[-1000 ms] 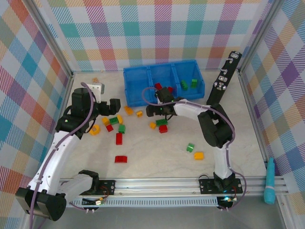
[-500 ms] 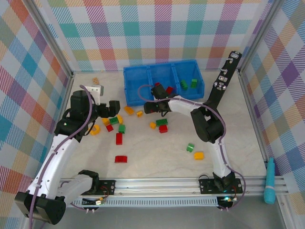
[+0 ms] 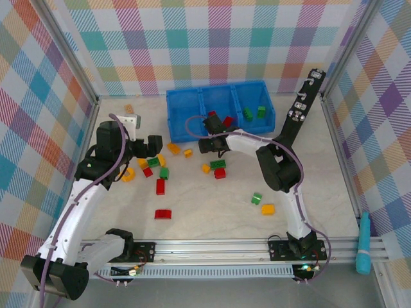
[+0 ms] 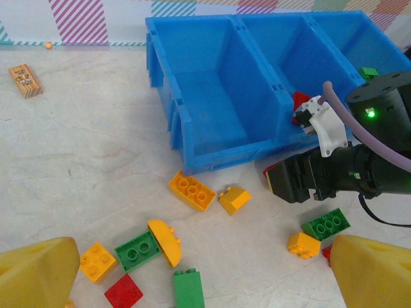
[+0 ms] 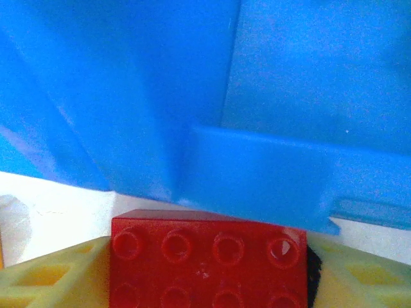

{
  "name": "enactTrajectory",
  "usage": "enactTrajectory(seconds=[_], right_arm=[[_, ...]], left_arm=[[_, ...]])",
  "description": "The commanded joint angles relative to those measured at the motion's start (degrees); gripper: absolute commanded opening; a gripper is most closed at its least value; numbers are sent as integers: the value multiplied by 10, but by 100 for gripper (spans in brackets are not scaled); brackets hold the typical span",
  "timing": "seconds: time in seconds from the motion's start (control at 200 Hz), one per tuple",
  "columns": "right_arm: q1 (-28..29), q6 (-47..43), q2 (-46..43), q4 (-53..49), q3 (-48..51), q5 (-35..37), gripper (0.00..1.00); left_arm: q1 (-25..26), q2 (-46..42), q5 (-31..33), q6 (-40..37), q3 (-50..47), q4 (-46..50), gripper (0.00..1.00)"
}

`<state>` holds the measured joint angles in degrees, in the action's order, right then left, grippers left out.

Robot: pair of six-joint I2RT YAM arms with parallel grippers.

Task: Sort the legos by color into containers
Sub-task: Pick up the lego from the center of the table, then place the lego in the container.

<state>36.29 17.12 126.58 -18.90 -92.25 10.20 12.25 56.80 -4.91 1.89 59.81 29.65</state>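
Note:
The blue three-compartment bin [image 3: 186, 108] stands at the back of the table. Its middle compartment holds a red brick [image 3: 227, 120], and its right one holds green bricks [image 3: 248, 113]. My right gripper [image 3: 202, 145] hovers just in front of the bin's front wall [image 5: 257, 128], closing on a red studded brick [image 5: 205, 263]. My left gripper [image 4: 205, 279] is open above a cluster of loose bricks: an orange one [image 4: 192, 190], a green one [image 4: 137, 250] and a red one [image 4: 123, 292]. More bricks lie scattered on the table, among them red [image 3: 163, 213], green [image 3: 256, 198] and orange [image 3: 268, 209].
A small tan block [image 4: 25, 81] lies at the back left, near a white object [image 3: 131, 119]. Plaid walls close in three sides. A metal rail [image 3: 218, 245] runs along the front edge, with a teal tool [image 3: 364, 242] at its right end.
My right gripper has moved a little down and is closing on the red brick by the bin's front wall. The left arm has hardly moved.

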Motion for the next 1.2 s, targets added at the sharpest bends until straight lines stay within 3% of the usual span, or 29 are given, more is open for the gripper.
enactTrajectory(seconds=[0.0, 0.295, 0.735, 1.195], right_arm=[[-3, -5, 5, -40, 17, 26, 66], [-3, -23, -56, -74, 30, 47, 62], [-32, -121, -139, -101, -38, 90, 56], [-93, -107, 5, -72, -247, 8, 53]], left_arm=[[0, -6, -2, -2, 10, -4, 100], [0, -8, 1, -19, 14, 10, 100], [0, -5, -1, -18, 8, 2, 100], [0, -15, 23, 38, 2, 47, 100]])
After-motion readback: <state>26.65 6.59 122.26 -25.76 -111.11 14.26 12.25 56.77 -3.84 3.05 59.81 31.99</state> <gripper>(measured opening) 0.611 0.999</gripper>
